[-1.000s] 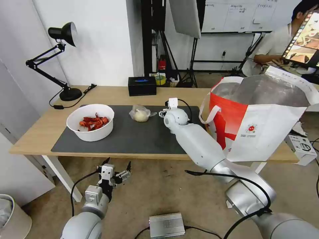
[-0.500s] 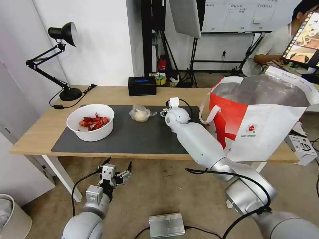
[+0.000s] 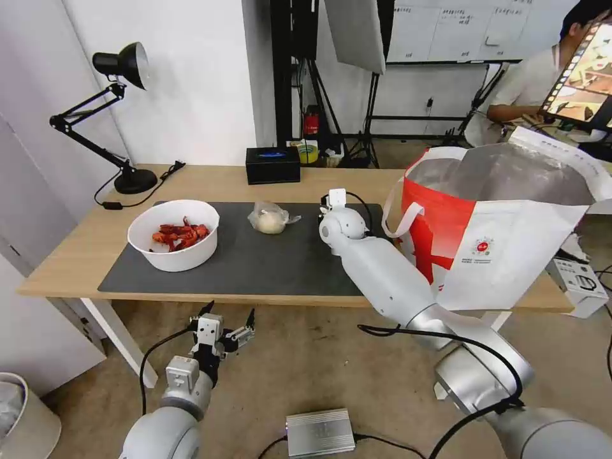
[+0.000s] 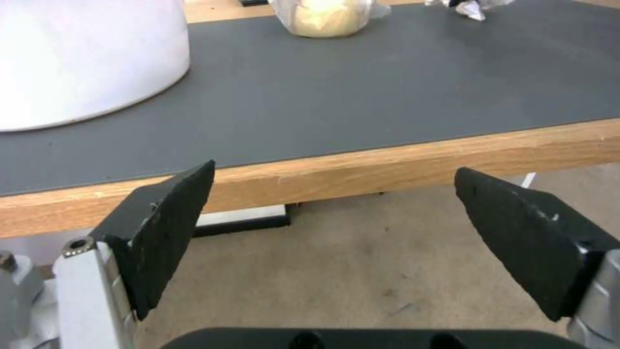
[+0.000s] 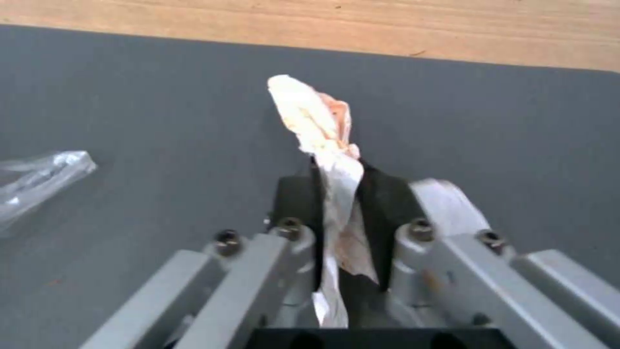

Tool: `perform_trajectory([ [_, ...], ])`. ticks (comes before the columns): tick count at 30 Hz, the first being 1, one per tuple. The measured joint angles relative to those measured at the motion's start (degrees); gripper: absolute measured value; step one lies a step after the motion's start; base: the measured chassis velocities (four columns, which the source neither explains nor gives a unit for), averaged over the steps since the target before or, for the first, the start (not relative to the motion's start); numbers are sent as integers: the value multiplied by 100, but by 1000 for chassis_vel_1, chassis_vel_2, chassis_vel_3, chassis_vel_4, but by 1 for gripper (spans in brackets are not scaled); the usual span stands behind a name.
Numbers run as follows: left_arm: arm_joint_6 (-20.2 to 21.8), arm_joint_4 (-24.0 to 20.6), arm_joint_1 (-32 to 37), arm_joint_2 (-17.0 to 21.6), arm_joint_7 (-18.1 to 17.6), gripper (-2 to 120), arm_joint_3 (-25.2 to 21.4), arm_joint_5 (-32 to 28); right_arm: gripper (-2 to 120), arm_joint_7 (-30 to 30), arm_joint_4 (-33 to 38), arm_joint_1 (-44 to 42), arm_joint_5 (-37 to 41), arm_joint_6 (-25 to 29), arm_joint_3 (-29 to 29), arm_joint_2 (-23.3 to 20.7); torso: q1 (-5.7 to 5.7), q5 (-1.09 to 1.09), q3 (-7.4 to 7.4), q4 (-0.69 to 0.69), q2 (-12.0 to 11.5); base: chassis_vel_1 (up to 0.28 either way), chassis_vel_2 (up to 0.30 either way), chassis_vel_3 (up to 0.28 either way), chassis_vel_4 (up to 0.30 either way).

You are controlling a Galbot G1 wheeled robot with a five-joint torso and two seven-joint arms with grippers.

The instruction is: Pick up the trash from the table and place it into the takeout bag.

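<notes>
One tissue (image 5: 326, 145) sits pinched between the right gripper (image 5: 340, 194) fingers over the mat (image 5: 129, 97), long axis running out past the tips; bag (image 3: 503, 217) apparently just to robot's right. Left gripper (image 4: 333, 213) idles below table edge, spread wide.
</notes>
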Motion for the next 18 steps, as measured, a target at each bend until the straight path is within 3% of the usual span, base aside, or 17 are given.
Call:
perform_trajectory([
  [3, 0, 0, -1, -2, -2, 100, 0, -1, 0, -1, 112, -18, 31, 12, 17, -41, 0, 0, 0, 0, 0, 0, 0, 0, 0],
  [18, -3, -59, 37, -9, -13, 100, -44, -13, 0, -252, 1210, -333, 437, 32, 17, -550, 0, 0, 0, 0, 0, 0, 0, 0, 0],
])
